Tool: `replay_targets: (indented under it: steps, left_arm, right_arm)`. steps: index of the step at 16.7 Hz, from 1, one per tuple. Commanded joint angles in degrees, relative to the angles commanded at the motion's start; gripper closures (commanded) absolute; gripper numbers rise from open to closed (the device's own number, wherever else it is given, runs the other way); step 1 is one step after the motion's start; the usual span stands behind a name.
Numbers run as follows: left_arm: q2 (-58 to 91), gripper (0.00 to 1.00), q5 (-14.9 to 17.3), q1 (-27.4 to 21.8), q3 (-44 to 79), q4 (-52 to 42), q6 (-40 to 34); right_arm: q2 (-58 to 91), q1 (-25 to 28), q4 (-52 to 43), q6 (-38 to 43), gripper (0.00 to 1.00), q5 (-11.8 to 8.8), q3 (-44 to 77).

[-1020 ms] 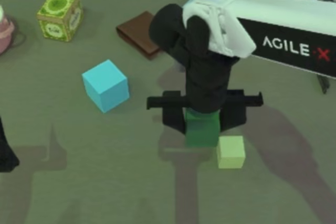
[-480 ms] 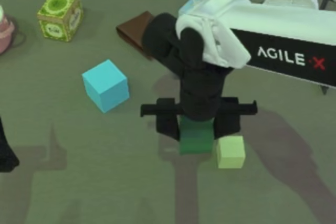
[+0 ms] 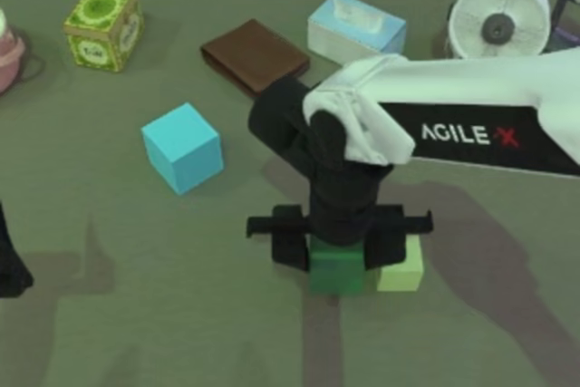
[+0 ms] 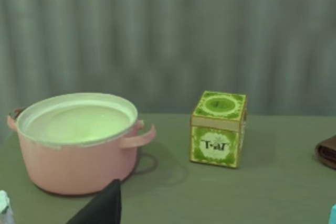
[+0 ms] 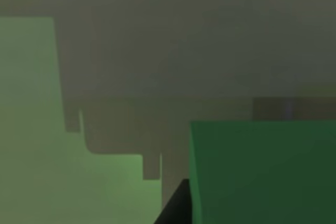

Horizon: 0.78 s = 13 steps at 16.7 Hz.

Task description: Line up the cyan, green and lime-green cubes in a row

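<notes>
Since a second ago, the right gripper (image 3: 337,244) has carried the green cube (image 3: 336,269) toward the near edge, and it now sits beside the lime-green cube (image 3: 403,268), with a small gap between them. From the left: the left gripper (image 3: 11,269) is parked at the table's left edge; whether it is open I cannot tell. A pink pot (image 4: 77,142) with a pale lid stands far left. The cyan cube (image 3: 182,147) lies well apart, left of centre. Fingers clamp the green cube's sides.
</notes>
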Motion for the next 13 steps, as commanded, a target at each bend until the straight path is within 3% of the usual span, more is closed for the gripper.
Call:
replay_targets:
  steps: [2, 13]
  left_arm:
    - [0.00, 0.00, 0.00, 0.00, 0.00, 0.00, 0.00]
    - [0.00, 0.00, 0.00, 0.00, 0.00, 0.00, 0.00]
  right_arm:
    - [0.00, 0.00, 0.00, 0.00, 1.00, 0.00, 0.00]
    - [0.00, 0.00, 0.00, 0.00, 0.17, 0.00, 0.00]
